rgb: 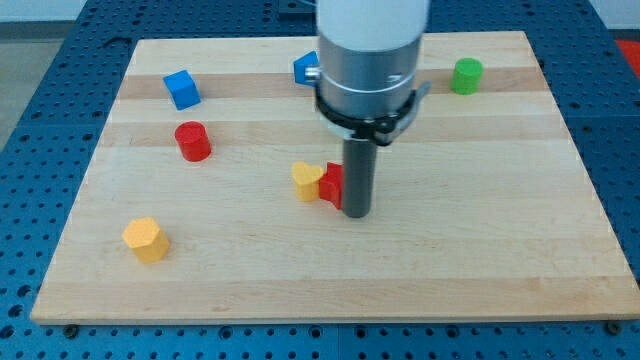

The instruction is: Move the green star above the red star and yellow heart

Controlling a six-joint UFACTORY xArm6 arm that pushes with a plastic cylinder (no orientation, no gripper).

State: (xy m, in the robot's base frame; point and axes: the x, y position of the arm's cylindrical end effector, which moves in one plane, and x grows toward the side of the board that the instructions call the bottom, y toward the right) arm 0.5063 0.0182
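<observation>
The step in hand looks to me like the approach, not the push: my tip [356, 214] stands near the middle of the counter [400, 280], touching or almost touching the red star [331, 184] on the side that faces the right edge, and well apart from the only green block [466, 75] in sight. The red star touches the yellow heart [307, 182], which lies on its left-edge side. The arm carries no pincer, only a rod, so there is nothing to open or close. The green block sits close to the far edge, near the far right corner, alone and free on all sides. It looks bright green, low and rather round from here; I cannot make out star points, and I take it for a cylinder, not the task's star, which must be hidden behind the arm. The next move, as I judge it, calls for leaving the pair without disturbing it, going around to the hidden green star, and pushing it until it rests between the pair and the far edge. A blue block [305, 68], partly hidden by the arm, lies near that place – the push should stop before reaching it.
</observation>
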